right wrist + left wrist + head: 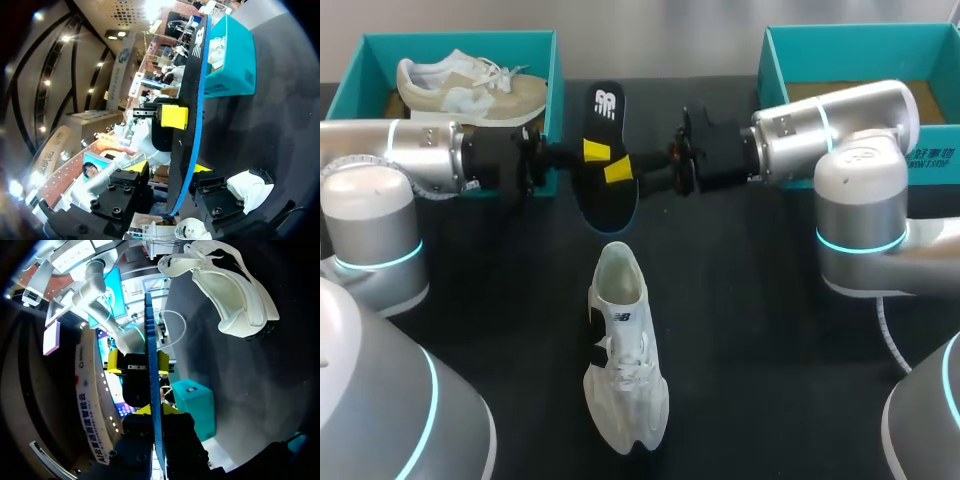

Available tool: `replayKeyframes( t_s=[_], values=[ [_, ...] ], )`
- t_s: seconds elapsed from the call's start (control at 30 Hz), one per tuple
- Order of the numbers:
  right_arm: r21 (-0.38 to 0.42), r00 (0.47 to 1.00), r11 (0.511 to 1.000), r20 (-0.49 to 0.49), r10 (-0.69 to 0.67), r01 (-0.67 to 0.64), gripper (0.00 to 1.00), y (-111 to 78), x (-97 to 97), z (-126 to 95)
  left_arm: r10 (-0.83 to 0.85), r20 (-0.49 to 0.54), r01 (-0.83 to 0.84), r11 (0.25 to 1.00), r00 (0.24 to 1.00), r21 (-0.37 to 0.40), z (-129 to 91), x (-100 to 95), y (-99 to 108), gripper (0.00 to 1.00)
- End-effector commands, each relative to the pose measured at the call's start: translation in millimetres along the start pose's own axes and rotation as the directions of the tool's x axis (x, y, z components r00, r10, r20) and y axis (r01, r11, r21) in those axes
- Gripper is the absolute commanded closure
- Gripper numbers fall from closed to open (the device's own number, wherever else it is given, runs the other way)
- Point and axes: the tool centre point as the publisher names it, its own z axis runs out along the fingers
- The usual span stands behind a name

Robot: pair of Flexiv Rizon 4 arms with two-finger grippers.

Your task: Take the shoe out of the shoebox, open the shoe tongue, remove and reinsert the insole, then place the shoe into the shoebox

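Head view: our left gripper [593, 150] and right gripper [617, 170] both pinch the insole [604, 205]; we should slide it slowly into the shoe [623, 360].

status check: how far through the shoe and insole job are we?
Done: the white mesh sneaker lies out on the black table, and its black foam insole is removed. In hand: the left gripper and right gripper both clamp the insole beyond the sneaker's heel. Left: reinsert the insole, then put the sneaker into a teal cardboard shoebox.
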Motion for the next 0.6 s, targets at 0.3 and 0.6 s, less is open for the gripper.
replayKeyframes(
  t_s=[0.3,0.6],
  values=[
    [0.006,1.0,1.0,-0.018,0.007,-0.007,0.66,6.3,-9.8,4.3,0.021,0.034,-0.021,1.0,0.999,-0.005,3.4,-6.7,-1.9,1.0],
    [-0.009,1.0,1.0,-0.019,0.01,-0.01,0.53,5.8,-12.9,0.6,0.022,0.041,-0.022,1.0,0.999,-0.003,2.9,-10.6,-2.7,1.0]
  ],
)
